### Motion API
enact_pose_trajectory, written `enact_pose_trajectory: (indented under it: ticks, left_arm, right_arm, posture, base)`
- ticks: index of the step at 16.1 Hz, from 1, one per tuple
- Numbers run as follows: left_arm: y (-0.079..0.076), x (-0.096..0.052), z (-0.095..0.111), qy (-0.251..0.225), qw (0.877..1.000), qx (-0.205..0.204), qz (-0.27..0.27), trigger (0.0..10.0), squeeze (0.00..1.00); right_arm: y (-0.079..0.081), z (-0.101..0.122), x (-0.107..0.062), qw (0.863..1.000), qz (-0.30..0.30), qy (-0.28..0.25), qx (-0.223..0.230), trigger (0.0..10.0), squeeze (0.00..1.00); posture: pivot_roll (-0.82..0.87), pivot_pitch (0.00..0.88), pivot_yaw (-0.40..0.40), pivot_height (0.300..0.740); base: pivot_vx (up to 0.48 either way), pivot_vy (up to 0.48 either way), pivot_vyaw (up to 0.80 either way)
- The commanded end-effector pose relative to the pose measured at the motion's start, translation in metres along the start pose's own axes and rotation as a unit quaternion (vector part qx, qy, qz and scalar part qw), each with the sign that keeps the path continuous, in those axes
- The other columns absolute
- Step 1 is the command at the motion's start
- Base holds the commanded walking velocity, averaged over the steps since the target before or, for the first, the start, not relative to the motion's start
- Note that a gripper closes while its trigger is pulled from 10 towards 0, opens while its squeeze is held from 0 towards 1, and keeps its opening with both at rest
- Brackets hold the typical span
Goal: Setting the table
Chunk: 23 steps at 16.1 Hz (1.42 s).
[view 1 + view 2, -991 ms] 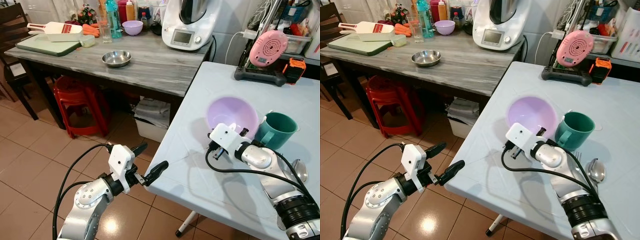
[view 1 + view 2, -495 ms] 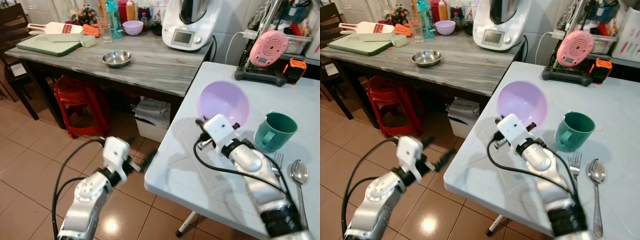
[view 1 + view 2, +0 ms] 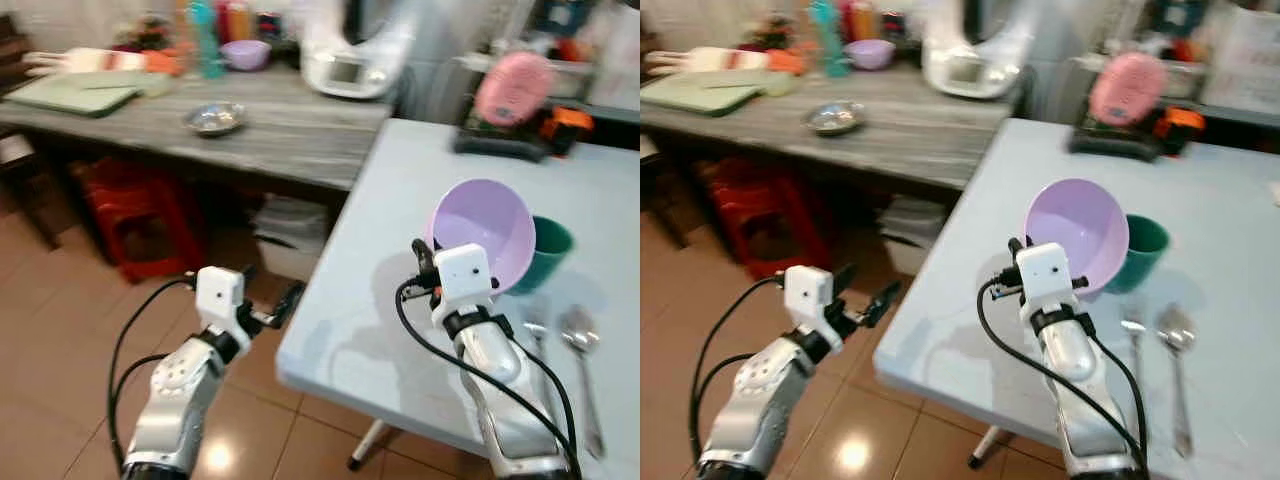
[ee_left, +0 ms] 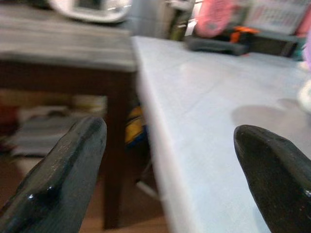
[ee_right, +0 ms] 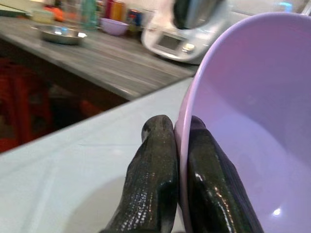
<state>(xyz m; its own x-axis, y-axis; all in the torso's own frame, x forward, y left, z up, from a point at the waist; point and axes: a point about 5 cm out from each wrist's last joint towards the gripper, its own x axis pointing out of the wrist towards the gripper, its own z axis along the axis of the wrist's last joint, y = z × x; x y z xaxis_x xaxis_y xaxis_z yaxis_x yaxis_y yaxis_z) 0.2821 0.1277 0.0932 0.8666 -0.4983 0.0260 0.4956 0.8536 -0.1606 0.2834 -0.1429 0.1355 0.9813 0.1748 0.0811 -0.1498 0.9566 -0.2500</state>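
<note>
A lilac bowl [image 3: 490, 230] is held tilted on edge above the pale blue table [image 3: 400, 200], its hollow facing me. My right gripper [image 5: 181, 145] is shut on its rim, one finger [image 5: 155, 165] outside and one inside. Behind the bowl stands a green mug [image 3: 545, 250], partly hidden. A fork [image 3: 1133, 345] and a spoon [image 3: 1175, 345] lie on the table to the right. My left gripper [image 3: 272, 305] hangs open off the table's near left edge, over the floor, with nothing between its fingers [image 4: 63, 170].
A grey wooden counter [image 3: 290, 125] stands at the back left with a steel bowl [image 3: 213, 117], a small purple bowl [image 3: 245, 53], a cutting board and a white kitchen machine [image 3: 350, 60]. A red stool [image 3: 130, 200] sits under it. A pink device [image 3: 510, 85] stands at the table's far end.
My right gripper has lifted the lilac bowl off the table and tipped it on edge in front of the mug. The camera has shifted and blurred; the left arm stayed low.
</note>
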Motion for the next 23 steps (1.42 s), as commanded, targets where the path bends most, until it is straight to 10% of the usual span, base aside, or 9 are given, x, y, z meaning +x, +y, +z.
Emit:
enact_pose_trajectory:
  ticks: [1, 23]
  left_arm:
    - [0.0018, 0.0004, 0.0010, 0.001, 1.000, 0.005, 0.002, 10.0, 0.00]
    - [0.0020, -0.0012, -0.0017, 0.005, 1.000, 0.008, 0.010, 10.0, 0.00]
  right_arm:
    - [-0.0014, 0.0077, 0.0017, 1.000, -0.007, -0.012, -0.002, 10.0, 0.00]
    - [0.0026, 0.0100, 0.0032, 1.000, -0.002, -0.023, -0.002, 10.0, 0.00]
  posture:
    - [-0.03, 0.000, 0.036, 0.740]
    - [-0.02, 0.000, 0.038, 0.740]
  base:
    - [0.000, 0.296, -0.80]
    - [0.000, 0.350, -0.11]
